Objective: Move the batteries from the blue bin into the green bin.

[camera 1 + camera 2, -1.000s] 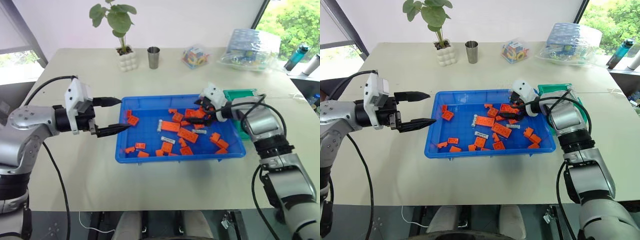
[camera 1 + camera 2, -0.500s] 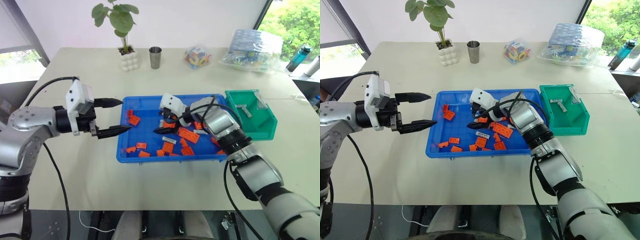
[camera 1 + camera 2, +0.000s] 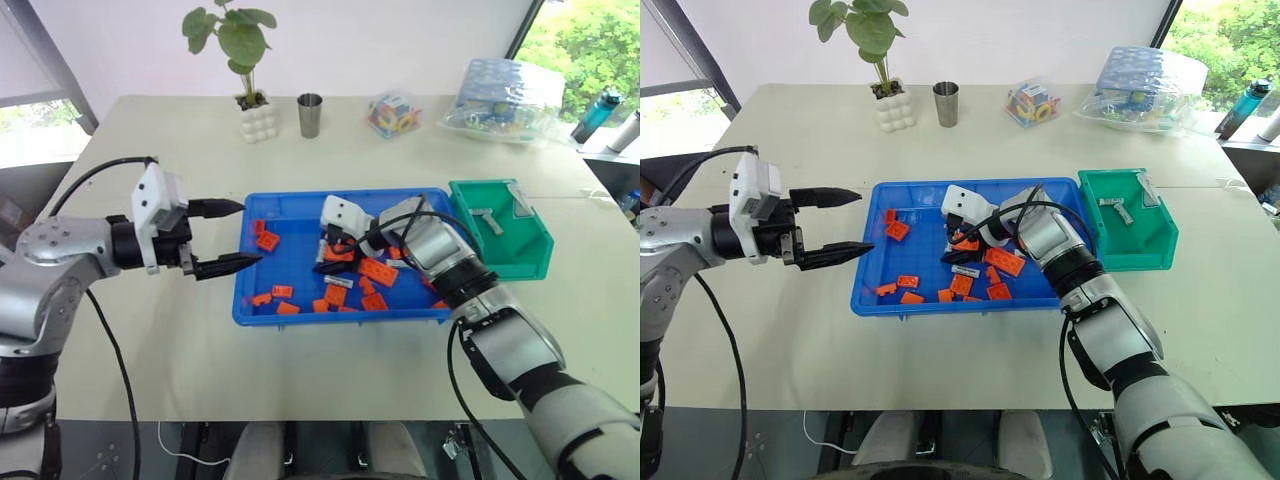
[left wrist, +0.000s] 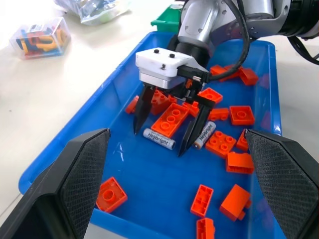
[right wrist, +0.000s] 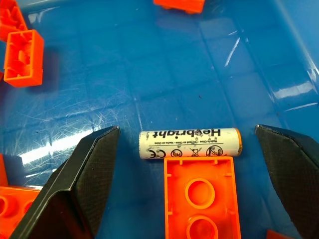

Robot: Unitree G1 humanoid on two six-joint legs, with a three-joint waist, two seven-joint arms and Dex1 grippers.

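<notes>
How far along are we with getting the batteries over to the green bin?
Done: two batteries already lie in the green bin.

In hand: nothing is gripped. The right gripper is open, low in the blue bin, straddling a battery that lies against an orange brick.

Left: that battery, one beside it, perhaps more among the bricks. The left gripper is open at the blue bin's edge.

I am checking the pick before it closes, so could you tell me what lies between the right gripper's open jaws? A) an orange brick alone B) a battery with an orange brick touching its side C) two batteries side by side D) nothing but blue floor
B: the right wrist view shows one battery lying between the open jaws of the right gripper, with an orange brick against its long side, on the floor of the blue bin.
</notes>
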